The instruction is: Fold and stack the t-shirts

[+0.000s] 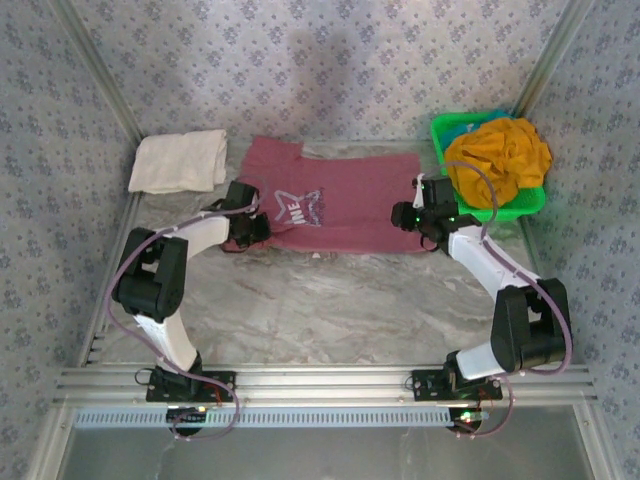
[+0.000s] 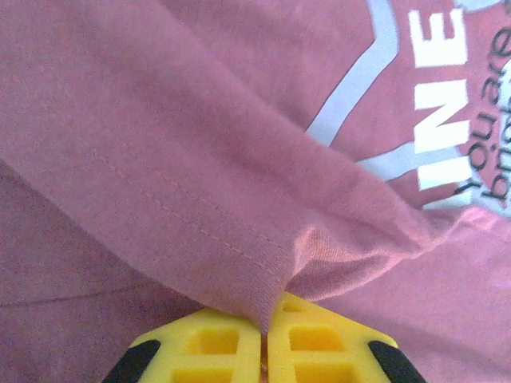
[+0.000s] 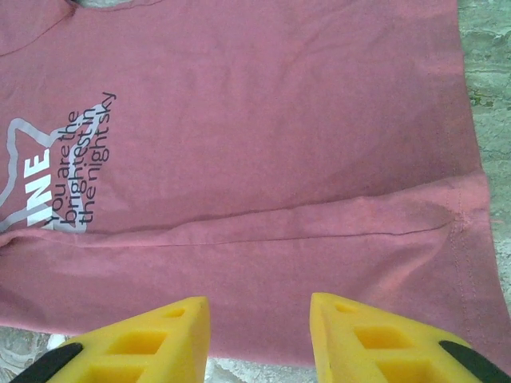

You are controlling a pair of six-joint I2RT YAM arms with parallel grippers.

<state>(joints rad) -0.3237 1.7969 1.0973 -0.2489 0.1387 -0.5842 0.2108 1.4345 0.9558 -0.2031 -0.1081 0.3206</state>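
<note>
Left pincer [image 2: 263, 339] clamps maroon t-shirt [image 2: 160, 120] hem; right pincer [image 3: 258, 323] gapes, seemingly empty.

Arms [image 1: 180, 342] white with black joints; lilac cables [image 1: 570, 335] looped alongside; end effector fingers [image 3: 375, 343] yellow, black on their outer sides.

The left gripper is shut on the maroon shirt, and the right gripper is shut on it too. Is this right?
Not quite. The left gripper is shut on the maroon shirt, but the right gripper is open, jaws apart over the cloth; the right wrist view shows it.
</note>
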